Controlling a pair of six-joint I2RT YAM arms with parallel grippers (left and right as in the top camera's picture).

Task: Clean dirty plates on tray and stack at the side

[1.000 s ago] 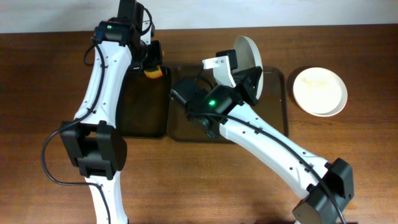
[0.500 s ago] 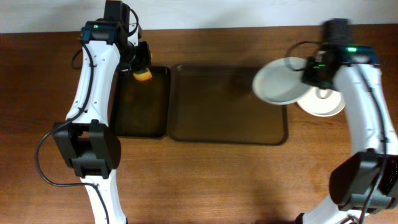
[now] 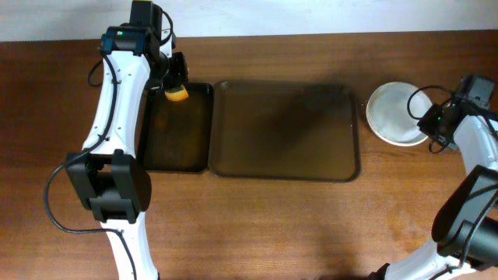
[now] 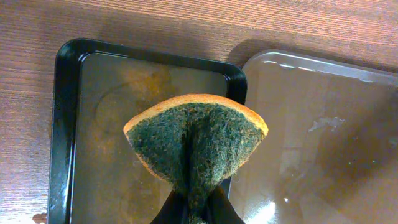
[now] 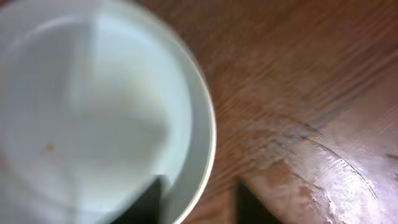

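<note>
Right gripper (image 5: 199,200) has just released: its jaws stand parted astride the rim of the plates (image 3: 395,113), now stacked on the counter (image 3: 272,225) directly before it. The tray (image 3: 284,128), well to its left, is now bare. Left gripper (image 4: 194,210) remains clenched on the sponge (image 4: 196,140). Judgement: stacking looks complete.

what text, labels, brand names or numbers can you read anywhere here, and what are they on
No text can be read in any view.
plates: plain white, no print; blurred in the right wrist view.
large tray: no marking.
small black tray: no marking.
sponge: no label.
left arm: no lettering visible.
</note>
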